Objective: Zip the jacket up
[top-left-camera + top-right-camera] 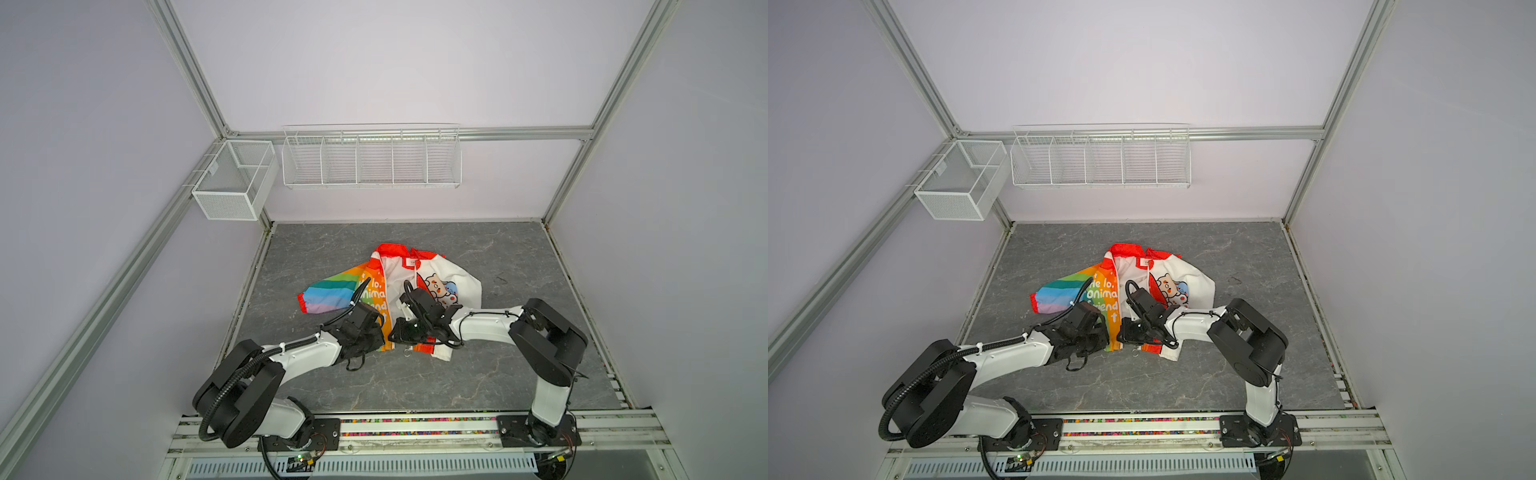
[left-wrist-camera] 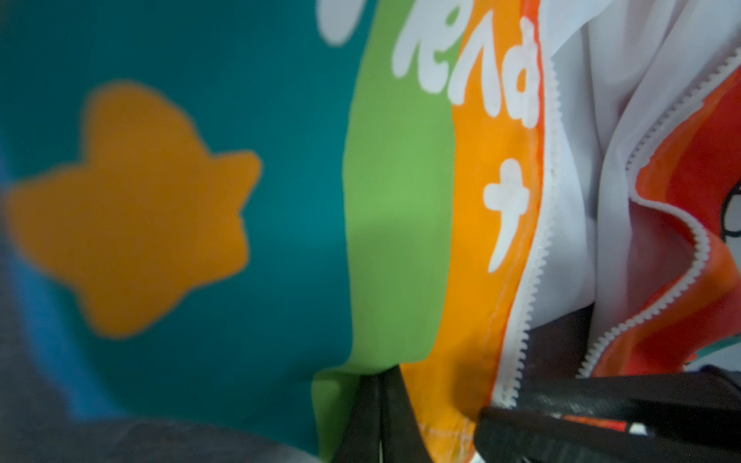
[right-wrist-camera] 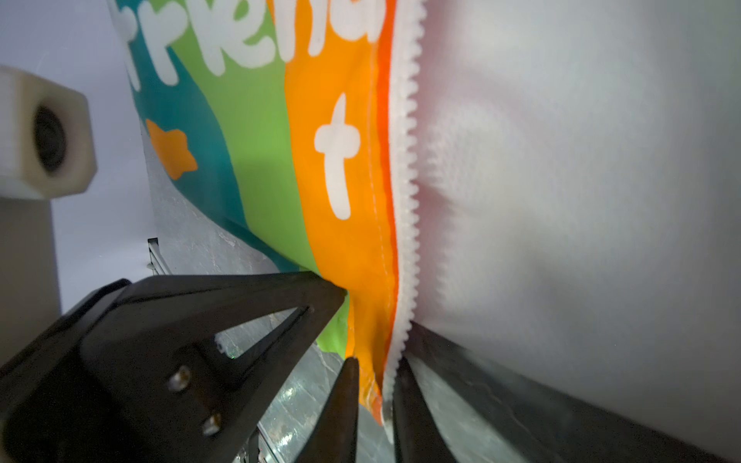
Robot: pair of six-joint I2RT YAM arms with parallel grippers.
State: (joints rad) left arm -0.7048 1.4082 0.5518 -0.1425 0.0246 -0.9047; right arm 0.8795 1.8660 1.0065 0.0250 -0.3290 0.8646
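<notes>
1. The left black claw (image 2: 380, 385) pinches the hem of the small rainbow-striped, red-hooded jacket (image 1: 461, 282), lying unzipped on the grey marbled tabletop (image 1: 519, 270).
2. The right black claw (image 3: 375, 385) straddles its white zipper edge (image 3: 405, 180); grip unclear.
3. Risk: thin tape slipping free, misaligning the teeth.
4. Count: two claws, one jacket.

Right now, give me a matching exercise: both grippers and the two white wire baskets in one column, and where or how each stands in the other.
Things:
1. left gripper
2. right gripper
3. wire rack
4. mesh basket

States:
A. on the back wall, split into compartments
B. shut on the jacket at its green-orange hem
C. hung on the left frame rail
D. fingers either side of the zipper edge

Pairs: 1-B; 2-D; 3-A; 4-C
</notes>
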